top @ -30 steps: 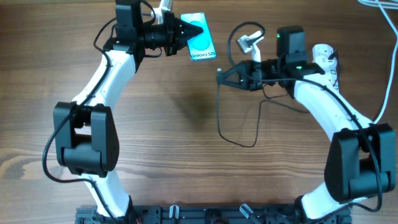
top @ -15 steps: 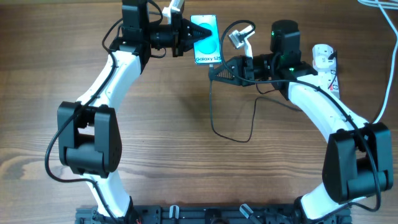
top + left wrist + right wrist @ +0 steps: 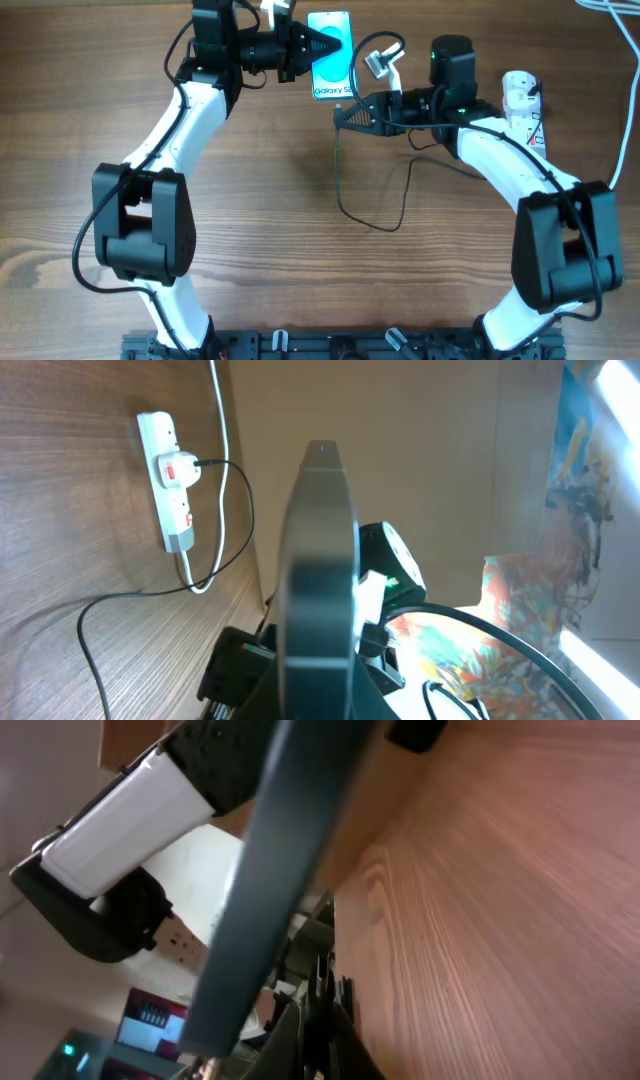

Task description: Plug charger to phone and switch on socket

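My left gripper [image 3: 316, 46] is shut on the phone [image 3: 338, 66] and holds it at the back of the table, cyan screen up. The left wrist view shows the phone [image 3: 318, 540] edge-on between those jaws [image 3: 318, 695]. My right gripper [image 3: 343, 116] is shut on the charger's tip, just below the phone's short edge with the black text. The charger's black cable [image 3: 341, 190] loops down over the table. In the right wrist view the tip [image 3: 319, 982] sits between the jaws [image 3: 318, 1025], close to the phone's edge [image 3: 275, 870]. The socket [image 3: 519, 95] lies at the far right.
The socket [image 3: 171, 480], with a plug and a black lead in it, also shows in the left wrist view. A thick white cable [image 3: 627, 60] runs along the table's right edge. A grey connector on a loop of wire [image 3: 377, 63] sits by the right arm.
My left gripper has carried the phone to the right and turned it straighter. My right gripper has moved left and up with the charger tip, close under the phone.
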`<state>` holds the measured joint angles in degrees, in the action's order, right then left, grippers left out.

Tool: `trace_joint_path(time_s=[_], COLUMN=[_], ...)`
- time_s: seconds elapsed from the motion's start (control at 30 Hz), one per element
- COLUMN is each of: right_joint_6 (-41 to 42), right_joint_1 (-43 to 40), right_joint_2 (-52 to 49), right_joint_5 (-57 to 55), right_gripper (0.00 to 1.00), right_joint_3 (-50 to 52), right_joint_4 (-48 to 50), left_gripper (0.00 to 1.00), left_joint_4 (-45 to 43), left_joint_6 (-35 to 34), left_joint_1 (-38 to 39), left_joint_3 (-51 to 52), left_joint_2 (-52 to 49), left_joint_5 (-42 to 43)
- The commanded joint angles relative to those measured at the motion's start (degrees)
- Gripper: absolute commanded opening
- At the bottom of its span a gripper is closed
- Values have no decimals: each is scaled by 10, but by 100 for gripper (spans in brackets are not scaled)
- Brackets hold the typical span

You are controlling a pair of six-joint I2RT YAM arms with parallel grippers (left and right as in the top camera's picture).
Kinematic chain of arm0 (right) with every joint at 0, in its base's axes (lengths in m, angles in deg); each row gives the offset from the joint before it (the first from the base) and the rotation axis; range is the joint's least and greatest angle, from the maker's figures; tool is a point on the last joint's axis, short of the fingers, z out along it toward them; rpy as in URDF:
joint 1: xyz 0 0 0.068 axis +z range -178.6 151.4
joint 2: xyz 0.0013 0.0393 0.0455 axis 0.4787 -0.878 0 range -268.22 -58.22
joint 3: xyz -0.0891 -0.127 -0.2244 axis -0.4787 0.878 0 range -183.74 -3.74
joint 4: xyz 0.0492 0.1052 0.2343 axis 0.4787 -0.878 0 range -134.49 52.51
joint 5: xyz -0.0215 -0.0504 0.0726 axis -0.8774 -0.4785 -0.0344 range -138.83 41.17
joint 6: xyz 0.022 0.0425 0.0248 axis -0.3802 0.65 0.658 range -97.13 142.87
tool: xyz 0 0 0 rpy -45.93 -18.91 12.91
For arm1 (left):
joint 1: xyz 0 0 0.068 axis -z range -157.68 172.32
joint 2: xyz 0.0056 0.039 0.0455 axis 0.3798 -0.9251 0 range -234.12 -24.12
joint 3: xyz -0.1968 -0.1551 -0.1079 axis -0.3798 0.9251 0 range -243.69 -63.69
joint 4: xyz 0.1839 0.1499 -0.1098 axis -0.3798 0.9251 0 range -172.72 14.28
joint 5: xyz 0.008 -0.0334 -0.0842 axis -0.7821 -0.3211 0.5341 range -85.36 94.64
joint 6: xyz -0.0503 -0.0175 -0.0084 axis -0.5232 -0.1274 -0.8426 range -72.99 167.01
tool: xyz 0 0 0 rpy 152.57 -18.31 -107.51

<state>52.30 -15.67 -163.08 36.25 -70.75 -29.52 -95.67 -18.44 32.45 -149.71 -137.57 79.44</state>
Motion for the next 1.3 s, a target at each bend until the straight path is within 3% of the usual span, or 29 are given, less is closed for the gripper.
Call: trace_joint_path(time_s=[0.0, 0.17, 1.27], right_joint_6=[30, 37, 66], right_joint_1=[0, 0, 0], right_joint_2=[-7, -7, -7], right_joint_5=[33, 59, 54], right_gripper=[4, 4, 4], right_joint_3=[0, 0, 0], right_joint_4=[38, 53, 96], left_gripper=[4, 4, 4], left_joint_4=[-11, -45, -29], left_joint_6=[5, 7, 7], left_joint_1=[2, 2, 8], left_joint_3=[-10, -10, -10], left_joint_2=[13, 13, 13], left_joint_5=[12, 12, 13])
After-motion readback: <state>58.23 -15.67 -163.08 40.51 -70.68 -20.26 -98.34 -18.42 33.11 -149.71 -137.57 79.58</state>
